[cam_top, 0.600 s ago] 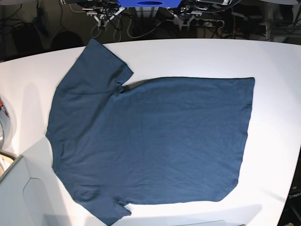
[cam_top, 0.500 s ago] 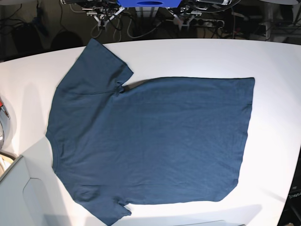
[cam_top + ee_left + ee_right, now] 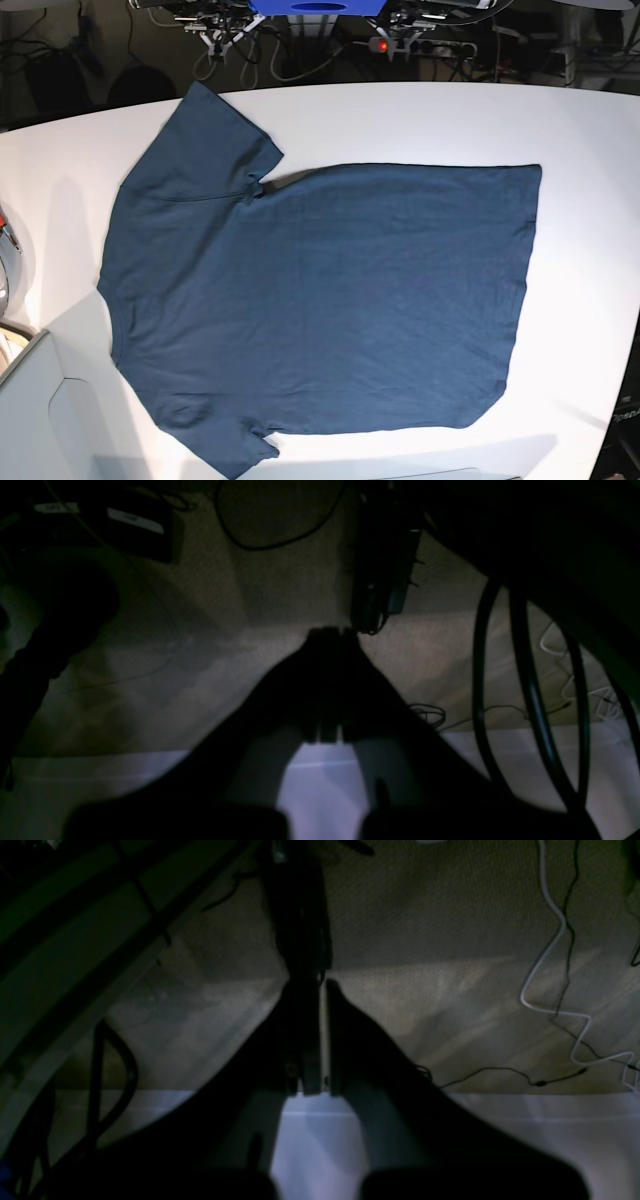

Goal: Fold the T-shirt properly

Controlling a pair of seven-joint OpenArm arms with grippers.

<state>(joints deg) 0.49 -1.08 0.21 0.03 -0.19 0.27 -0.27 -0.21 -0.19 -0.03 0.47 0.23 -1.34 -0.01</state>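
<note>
The plain dark navy-blue short-sleeved T-shirt (image 3: 320, 300) lies spread flat on the white table (image 3: 580, 130), with its neck end toward the left of the base view and its straight hem toward the right. One sleeve reaches up toward the far edge of the table; the other sits at the near edge, and its tip is cut off by the bottom of the picture. The collar opening is hard to make out against the dark cloth.

Neither arm is over the table. At the far edge only bits of metal hardware and cables show in the gloom, next to a blue block (image 3: 318, 8).

The wrist views are very dark. The left gripper (image 3: 332, 632) is a black silhouette with its jaws pressed together at the tips, nothing between them, pointing over a strip of white table edge toward carpeted floor (image 3: 260, 595) and black cables (image 3: 525, 680). The right gripper (image 3: 322, 985) looks much the same: jaws closed to a thin sliver, holding nothing, with a white cord (image 3: 555, 955) snaking over the carpet beyond. The shirt does not appear in either wrist view.
</note>
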